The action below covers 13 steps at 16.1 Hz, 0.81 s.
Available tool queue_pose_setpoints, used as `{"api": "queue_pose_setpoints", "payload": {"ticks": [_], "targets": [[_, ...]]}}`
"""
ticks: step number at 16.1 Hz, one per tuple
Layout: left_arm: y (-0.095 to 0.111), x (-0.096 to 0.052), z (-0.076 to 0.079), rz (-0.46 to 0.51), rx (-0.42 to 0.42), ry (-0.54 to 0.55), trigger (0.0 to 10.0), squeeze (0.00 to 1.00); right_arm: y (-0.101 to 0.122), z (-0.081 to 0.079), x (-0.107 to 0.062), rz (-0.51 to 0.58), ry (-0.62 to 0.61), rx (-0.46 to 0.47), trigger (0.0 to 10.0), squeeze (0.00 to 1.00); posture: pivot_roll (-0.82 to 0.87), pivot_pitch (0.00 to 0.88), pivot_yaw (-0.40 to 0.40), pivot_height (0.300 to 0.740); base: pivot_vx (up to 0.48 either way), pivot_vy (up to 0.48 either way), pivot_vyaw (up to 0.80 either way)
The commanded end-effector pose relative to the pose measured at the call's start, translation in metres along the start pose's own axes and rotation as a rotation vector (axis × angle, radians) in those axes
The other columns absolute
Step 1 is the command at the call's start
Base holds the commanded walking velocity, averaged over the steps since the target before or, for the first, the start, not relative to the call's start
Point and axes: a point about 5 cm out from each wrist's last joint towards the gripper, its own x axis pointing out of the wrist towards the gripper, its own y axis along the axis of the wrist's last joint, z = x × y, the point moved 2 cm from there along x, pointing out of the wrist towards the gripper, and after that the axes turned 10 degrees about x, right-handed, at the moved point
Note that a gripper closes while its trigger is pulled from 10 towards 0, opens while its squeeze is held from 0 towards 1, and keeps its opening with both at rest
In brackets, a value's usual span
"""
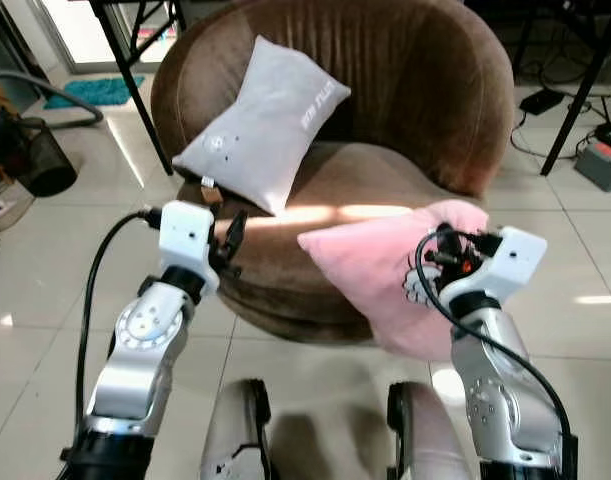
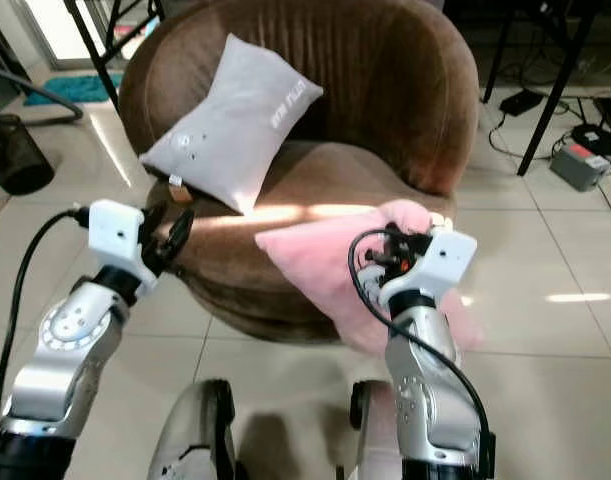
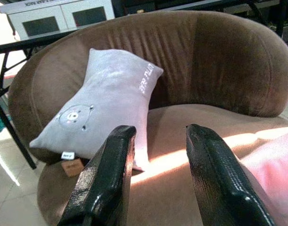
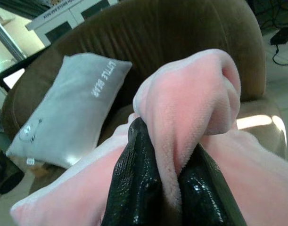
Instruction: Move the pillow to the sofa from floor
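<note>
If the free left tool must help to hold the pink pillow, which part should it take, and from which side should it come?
Probably the pink pillow's corner nearest the left tool, coming from the robot's left over the sofa's seat edge. That corner sticks out free toward it, and the plush bunches easily, as the fold pinched by the right tool shows. The left tool is open with nothing between it and that corner.

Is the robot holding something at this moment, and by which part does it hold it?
The right gripper is shut on the pink pillow, pinching a fold of plush at its edge. The left gripper is open and holds nothing.
</note>
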Motion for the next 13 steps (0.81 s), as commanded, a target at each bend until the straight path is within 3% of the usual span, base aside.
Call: {"api": "queue_pose_setpoints", "payload": {"ticks": [1, 7, 13], "targets": [[-0.001, 0.003, -0.002, -0.004, 0.004, 0.003, 10.0, 0.00, 0.016, -0.012, 0.005, 0.069, 0.032, 0.011, 10.0, 0.00, -0.03, 0.000, 0.088, 0.645, 0.000, 0.000, 0.00], [-0.002, 0.010, 0.005, 0.001, 0.032, -0.037, 10.0, 0.00, 0.029, -0.020, 0.010, 0.110, 0.053, 0.015, 10.0, 0.00, -0.04, 0.000, 0.091, 0.690, 0.000, 0.000, 0.00], [-0.001, 0.014, 0.005, 0.006, 0.033, -0.042, 10.0, 0.00, 0.027, -0.015, 0.011, 0.100, 0.030, 0.025, 10.0, 0.00, -0.05, 0.000, 0.098, 0.740, 0.000, 0.000, 0.00]]}}
